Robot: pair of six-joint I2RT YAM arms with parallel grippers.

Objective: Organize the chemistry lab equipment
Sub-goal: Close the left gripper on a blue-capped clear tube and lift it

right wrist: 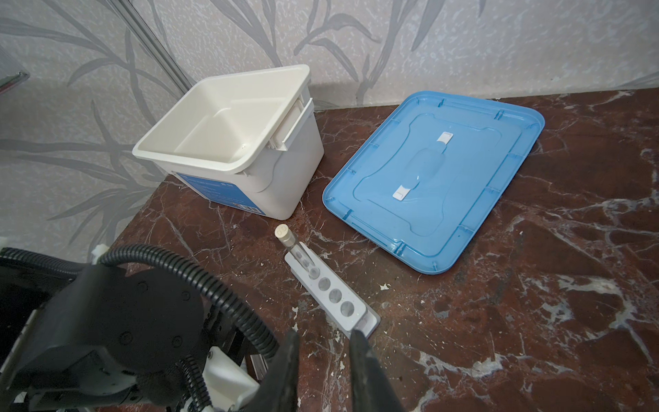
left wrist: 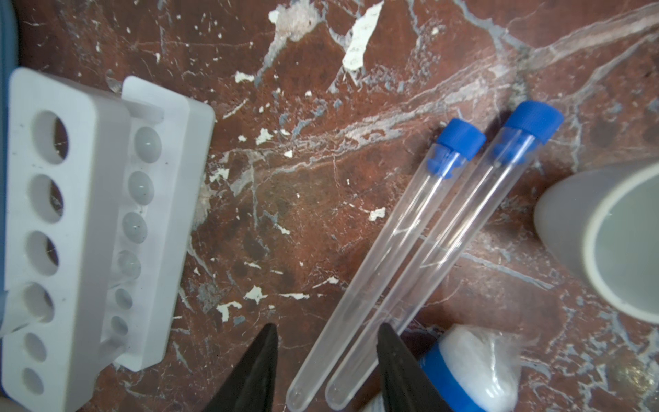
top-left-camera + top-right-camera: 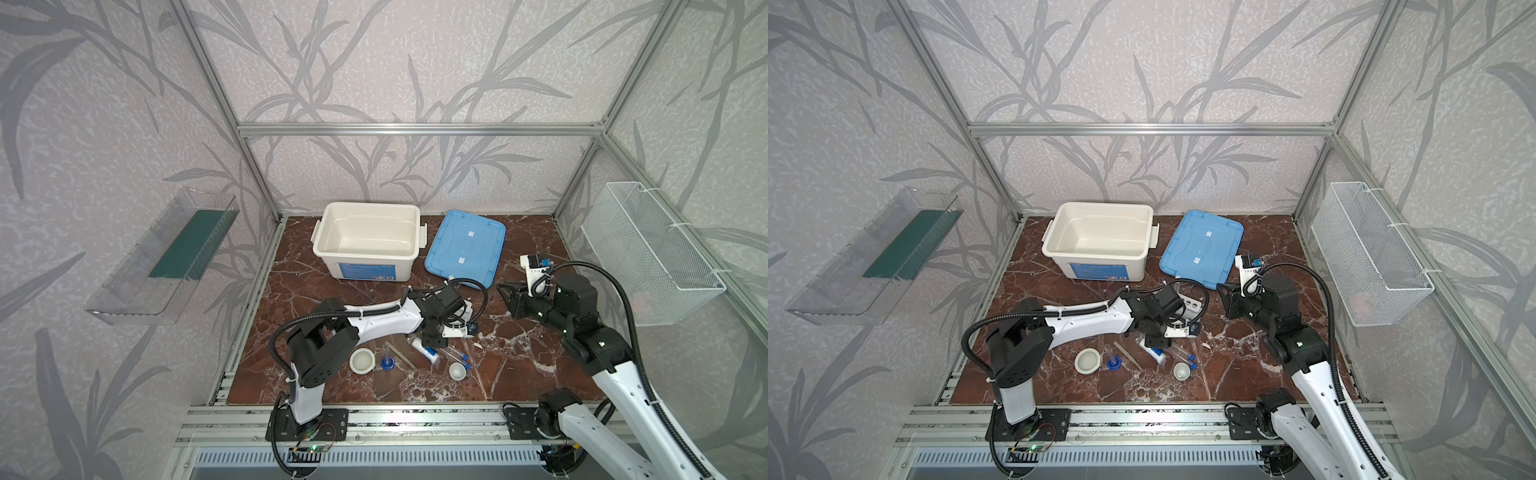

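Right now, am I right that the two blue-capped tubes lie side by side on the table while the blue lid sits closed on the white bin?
No: the right wrist view shows the blue lid off, lying on the table beside the open white bin. The two blue-capped tubes do lie side by side on the table.

Reaches low over the table's point(image 3: 519, 374) middle with the left hand point(image 2: 327, 330), jaws parted; holds the right hand point(image 1: 324, 335) higher, nearer the right edge, jaws narrowly apart.
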